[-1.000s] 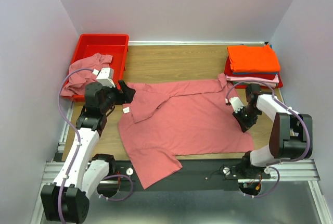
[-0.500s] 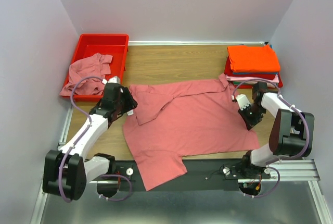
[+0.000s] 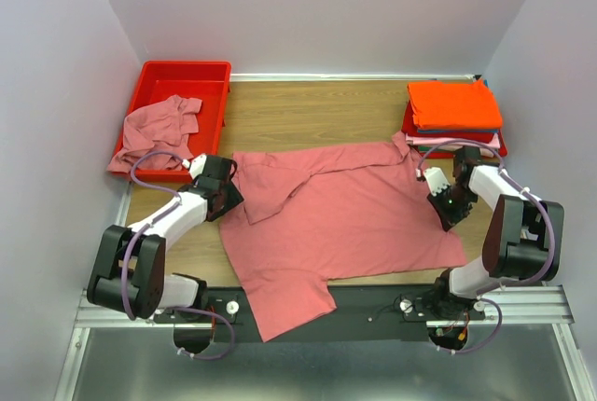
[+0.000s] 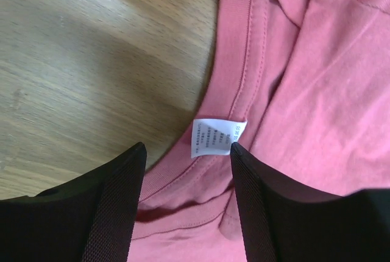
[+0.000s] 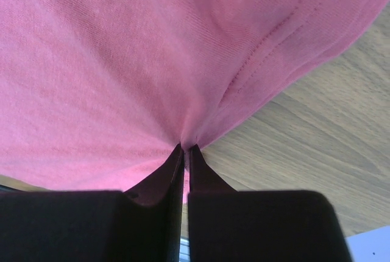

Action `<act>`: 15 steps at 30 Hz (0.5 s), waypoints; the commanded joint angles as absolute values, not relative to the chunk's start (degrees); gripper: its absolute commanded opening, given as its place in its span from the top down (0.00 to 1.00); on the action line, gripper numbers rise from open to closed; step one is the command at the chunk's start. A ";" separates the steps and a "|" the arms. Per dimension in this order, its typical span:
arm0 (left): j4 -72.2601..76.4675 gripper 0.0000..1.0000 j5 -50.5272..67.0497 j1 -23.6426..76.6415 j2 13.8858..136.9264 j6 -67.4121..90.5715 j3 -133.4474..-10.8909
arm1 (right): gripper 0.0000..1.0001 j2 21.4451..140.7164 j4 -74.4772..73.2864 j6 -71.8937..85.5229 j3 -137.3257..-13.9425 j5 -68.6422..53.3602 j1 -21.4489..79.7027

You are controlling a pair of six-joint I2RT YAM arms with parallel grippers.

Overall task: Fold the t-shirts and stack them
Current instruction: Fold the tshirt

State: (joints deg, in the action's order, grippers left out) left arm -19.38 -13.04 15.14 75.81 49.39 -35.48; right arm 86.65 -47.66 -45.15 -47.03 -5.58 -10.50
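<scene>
— Since the wooden table [image 3: 308, 112] is the largest thing, what lies on it?
— A rose-pink t-shirt [image 3: 345, 219], spread flat across the middle, with one sleeve hanging over the near edge.
— And at the far corners?
— On the left, a red bin [image 3: 182, 79] with a crumpled pink shirt [image 3: 154, 131] draped over its front wall. On the right, a folded stack [image 3: 454, 103] with an orange shirt on top.
— The arms?
— The right gripper [image 5: 186, 149] has its jaws closed, pinching the t-shirt's hem at the right side. The left gripper [image 4: 187, 147] is spread wide and holds nothing; it is above the collar.
— Anything smaller?
— The white neck tag [image 4: 218, 137], seen between the left fingers.
</scene>
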 commanded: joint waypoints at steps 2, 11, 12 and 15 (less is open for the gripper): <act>-21.45 0.38 -16.97 15.64 78.66 50.80 -34.89 | 0.89 87.45 -46.05 -46.41 -49.65 -7.03 -11.51; -24.43 0.73 -13.72 17.75 79.55 49.92 -35.42 | 0.89 87.01 -46.05 -46.41 -51.15 -7.65 -11.69; -25.13 0.74 -12.84 18.10 78.84 50.27 -35.25 | 0.89 87.01 -46.05 -46.75 -51.07 -7.39 -11.69; -29.16 0.75 -11.34 20.65 75.96 51.59 -35.07 | 0.89 87.19 -46.05 -47.55 -50.89 -5.72 -12.13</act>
State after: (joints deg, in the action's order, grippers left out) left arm -20.99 -14.44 18.22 78.06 49.63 -36.86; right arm 86.78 -47.35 -45.69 -49.60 -6.74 -11.11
